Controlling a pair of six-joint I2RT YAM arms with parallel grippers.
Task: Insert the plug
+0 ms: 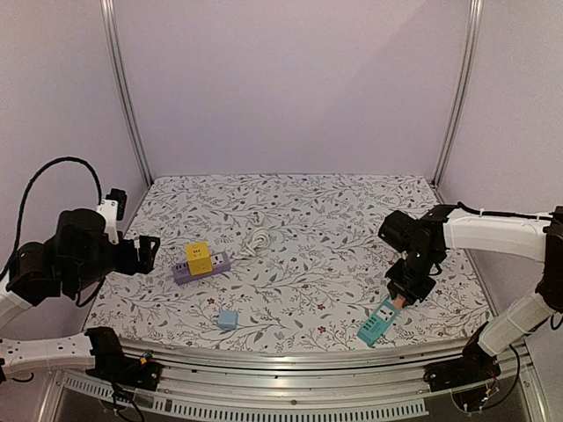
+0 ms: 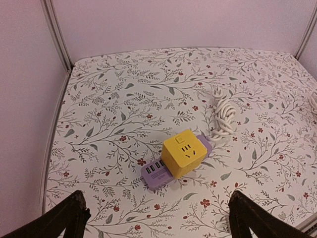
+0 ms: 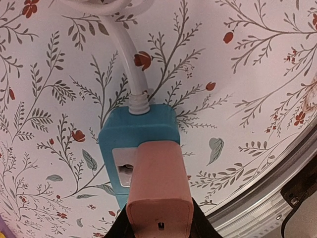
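Since the whole job is getting the plug in, the floral table (image 1: 334, 211) ends up split into two zones. The right arm (image 1: 493, 230) reaches in from its side, elbow bent and wrist tipped steeply down toward the near edge, so the right gripper (image 1: 401, 297) comes at the work from above; the left arm (image 1: 70, 255) is folded back on its own side with the wrist roughly level, looks parked to me, more of a spectator. The teal power strip (image 3: 119, 139) lies flat right under the right gripper's tips, its white cord (image 3: 130, 59) running off ahead of them; the purple strip (image 2: 156, 174) with the yellow cube adapter (image 2: 184, 152) on top sits ahead of the left gripper (image 1: 149, 253), well clear of it, and a coiled white cable (image 2: 223, 111) lies further out beyond that. The left gripper's fingers (image 2: 64, 218) are spread wide with nothing between them; the right gripper is clamped on the pink plug (image 3: 158, 183), held over the strip's socket face, presumably so it can go straight down. The prongs are hidden under the plug body, so no idea if they've caught; a socket slot (image 3: 126, 170) peeks out just beside the plug, so my guess is it's a bit off and not seated yet.
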